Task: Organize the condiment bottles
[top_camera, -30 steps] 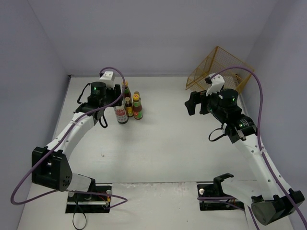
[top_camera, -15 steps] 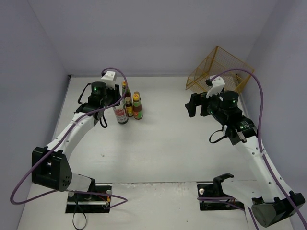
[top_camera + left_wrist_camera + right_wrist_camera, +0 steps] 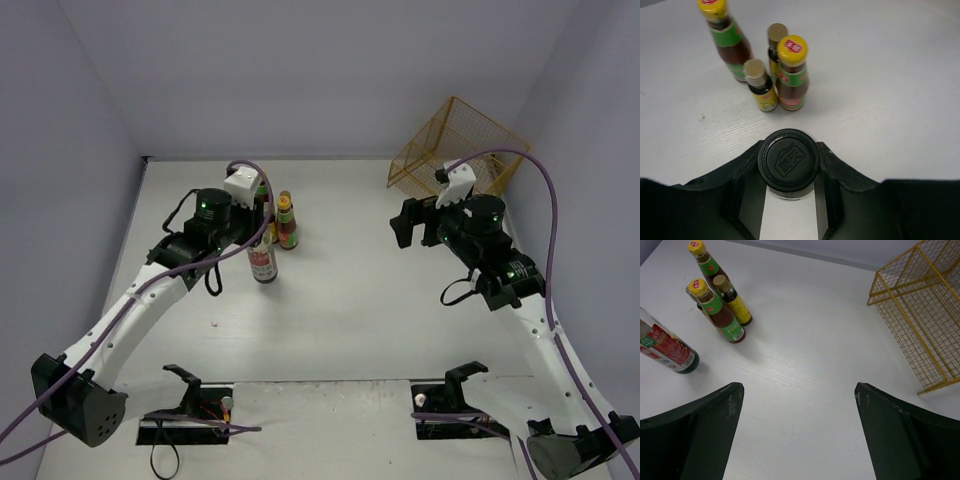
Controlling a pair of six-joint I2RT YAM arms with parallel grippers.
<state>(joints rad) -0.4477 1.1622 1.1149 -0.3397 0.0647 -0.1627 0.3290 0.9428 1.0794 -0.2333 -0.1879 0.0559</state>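
My left gripper (image 3: 788, 167) is shut on the black cap of the taller clear bottle (image 3: 788, 159) with the white-red label (image 3: 263, 264). It holds that bottle just on the near side of the other bottles. Two dark red yellow-capped bottles (image 3: 791, 75) (image 3: 728, 39) and two short brown yellow-labelled bottles (image 3: 760, 87) (image 3: 775, 46) stand grouped at the back left (image 3: 287, 222). The right wrist view shows the group (image 3: 716, 310) and the held bottle (image 3: 667, 351). My right gripper (image 3: 797, 390) is open and empty over bare table, right of the group.
A yellow wire basket (image 3: 460, 148) lies tipped at the back right corner, also in the right wrist view (image 3: 920, 315). Grey walls close the table at the back and both sides.
My left gripper has moved the taller black-capped bottle toward the near side and a little right, away from the group. The right arm has drifted slightly right.
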